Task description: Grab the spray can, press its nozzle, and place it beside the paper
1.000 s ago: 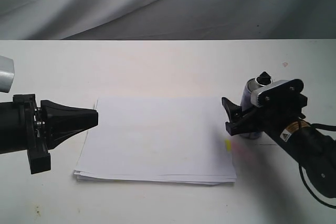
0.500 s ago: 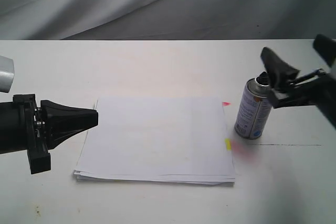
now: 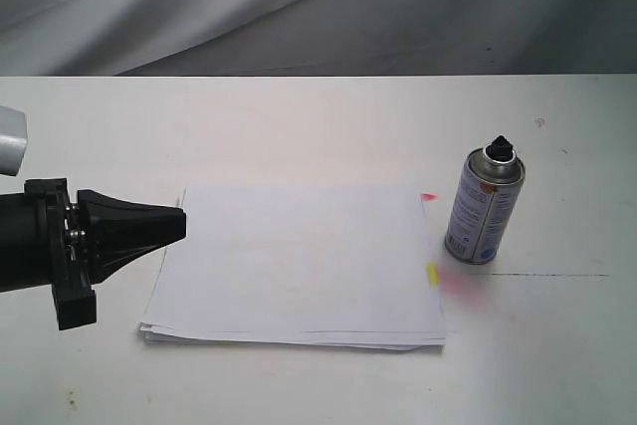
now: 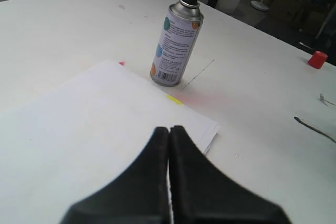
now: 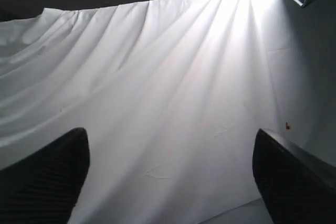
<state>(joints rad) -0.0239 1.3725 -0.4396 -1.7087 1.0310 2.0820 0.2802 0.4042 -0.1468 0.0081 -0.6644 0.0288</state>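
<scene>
the spray can [image 3: 485,208] stands up straight on the table [image 3: 299,126], just beside the paper [image 3: 299,261]. it is on the side where the pink tab [image 3: 428,197] and the yellow tab [image 3: 432,274] stick out. i think there is a tiny gap between the can and the sheets. the little black nozzle [image 3: 499,147] sits on top. nothing holds the can. a faint pink smudge [image 3: 463,286] marks the table by its foot.

my right hand [image 5: 169,145] is wide apart with nothing in it. it looks at the white cloth [image 5: 157,77], not at the can, and the outside camera does not show it at all. my left hand [image 3: 182,224] is pinched shut with nothing in it. it hangs low over the far side of the paper, well apart from the can.

i think the job looks about done, so what can go wrong now is a bump. the can is tall and thin. if my right hand swings back down without seeing it, the can could tip and roll away. if my left hand dips, its tip could catch the top sheet and push the stack into the can. a knock on the nozzle could spray the clean paper.
</scene>
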